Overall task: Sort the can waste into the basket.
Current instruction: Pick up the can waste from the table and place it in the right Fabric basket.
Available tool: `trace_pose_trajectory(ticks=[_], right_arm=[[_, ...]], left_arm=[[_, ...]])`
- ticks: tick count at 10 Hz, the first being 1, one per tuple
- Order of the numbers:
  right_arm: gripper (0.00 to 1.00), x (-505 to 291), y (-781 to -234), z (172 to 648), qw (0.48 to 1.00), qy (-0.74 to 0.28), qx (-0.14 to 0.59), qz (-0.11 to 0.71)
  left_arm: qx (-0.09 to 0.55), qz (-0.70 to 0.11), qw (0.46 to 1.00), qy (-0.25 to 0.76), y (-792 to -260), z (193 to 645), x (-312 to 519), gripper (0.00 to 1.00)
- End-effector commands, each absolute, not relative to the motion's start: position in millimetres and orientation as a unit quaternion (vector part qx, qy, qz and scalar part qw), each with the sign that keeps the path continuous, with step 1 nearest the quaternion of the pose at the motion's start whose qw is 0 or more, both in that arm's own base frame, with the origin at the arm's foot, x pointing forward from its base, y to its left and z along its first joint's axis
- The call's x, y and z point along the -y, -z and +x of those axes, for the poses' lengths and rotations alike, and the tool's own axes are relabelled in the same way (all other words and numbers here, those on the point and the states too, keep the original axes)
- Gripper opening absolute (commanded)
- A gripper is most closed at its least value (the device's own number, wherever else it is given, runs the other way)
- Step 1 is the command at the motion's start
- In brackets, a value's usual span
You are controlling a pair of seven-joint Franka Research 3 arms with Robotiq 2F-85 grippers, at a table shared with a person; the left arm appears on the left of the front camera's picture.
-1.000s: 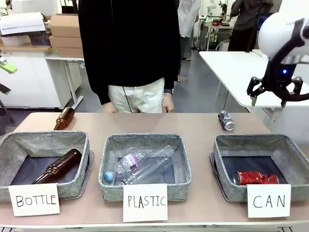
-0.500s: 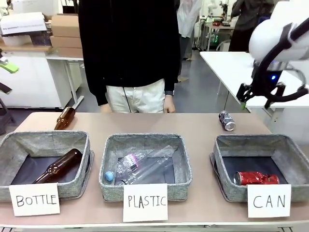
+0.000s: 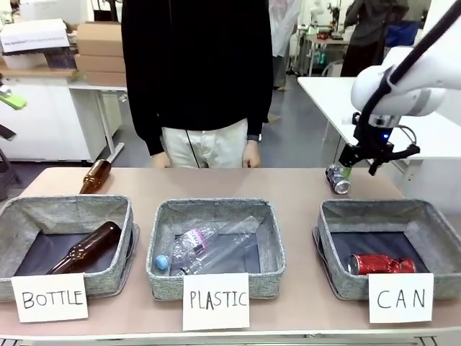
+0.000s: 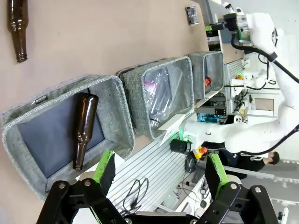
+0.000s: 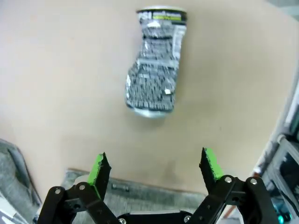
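Baskets sit three in a row along my side of the counter (image 3: pixel 295 189), each with a handwritten sign. On the right, the CAN basket (image 3: pixel 330 249) holds a dented red can (image 3: pixel 380 264) lying on its side on the dark lining, near the front wall. In the middle, the PLASTIC basket (image 3: pixel 160 249) holds a crumpled clear plastic bottle (image 3: pixel 216 245) with a blue cap. On the left, the BOTTLE basket (image 3: pixel 124 231) holds a brown glass bottle (image 3: pixel 86 249) lying slantwise. A second brown bottle (image 3: pixel 95 176) lies on the bare counter behind the BOTTLE basket. The silver can (image 3: pixel 337 179) is outside its basket, on the counter just beyond the CAN basket's far left corner. My right gripper (image 3: pixel 362 170) hangs just above that can, fingers spread, holding nothing. The right wrist camera gives me detail the front one cannot: the can's crumpled side, its dark print and a green-and-white band at one end. There the can lies clear of both green pads, with a strip of grey basket rim at the bottom. The left wrist camera shows my left gripper (image 4: pixel 160 168) spread wide and empty above the BOTTLE basket's end of the counter, with the row of baskets running sideways. A person (image 3: pixel 198 72) in a dark top stands at the far side, one hand hanging at the counter's edge.
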State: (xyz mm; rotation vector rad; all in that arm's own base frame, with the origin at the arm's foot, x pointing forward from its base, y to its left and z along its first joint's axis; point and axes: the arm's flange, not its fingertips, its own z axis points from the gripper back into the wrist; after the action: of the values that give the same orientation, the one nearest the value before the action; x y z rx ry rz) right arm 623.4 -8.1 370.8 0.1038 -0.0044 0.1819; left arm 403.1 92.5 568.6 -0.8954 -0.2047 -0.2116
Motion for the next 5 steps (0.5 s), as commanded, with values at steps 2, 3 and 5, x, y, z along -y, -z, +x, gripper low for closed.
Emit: trace_pose_trajectory(ticks=[2,3,5], right_arm=[[1.00,15,-341,647,0.996,-0.054,0.003,0.075],[1.00,10,-329,652,0.997,-0.045,0.014,0.064],[1.00,1,-313,657,0.998,-0.018,0.040,0.040]], left_arm=[[0.098,-0.429,0.892,0.102,-570,401,-92,1.00],[0.098,-0.429,0.892,0.102,-570,401,-92,1.00],[0.098,-0.429,0.892,0.102,-570,401,-92,1.00]])
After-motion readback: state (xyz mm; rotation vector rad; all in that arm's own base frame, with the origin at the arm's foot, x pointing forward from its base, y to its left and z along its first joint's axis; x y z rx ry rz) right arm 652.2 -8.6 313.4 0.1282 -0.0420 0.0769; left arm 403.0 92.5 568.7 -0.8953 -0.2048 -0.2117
